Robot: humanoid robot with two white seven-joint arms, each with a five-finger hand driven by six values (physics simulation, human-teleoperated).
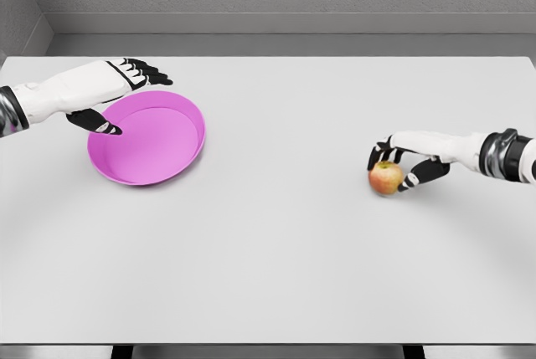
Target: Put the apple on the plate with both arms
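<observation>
Grey walls are closing off the far side of the scene, and a broad white desk (276,250) is filling nearly all of the head view, its near edge running along the bottom of the picture and its far edge lying just under the wall. On the right, the right hand (400,162) is reaching in from the right edge and curling its dark fingers (381,151) around the apple (386,178), thumb on the near side and fingers over the top; the apple is sitting on the desk, gripped but not raised as far as can be told. On the left, the left hand (113,95) is hovering over the far left rim of the pink plate (159,137), fingers stretched out and relaxed, the thumb pointing down toward the plate's inside, holding nothing. Apple and plate are lying well apart, with a wide bare stretch of desk running between them and more open surface in front.
</observation>
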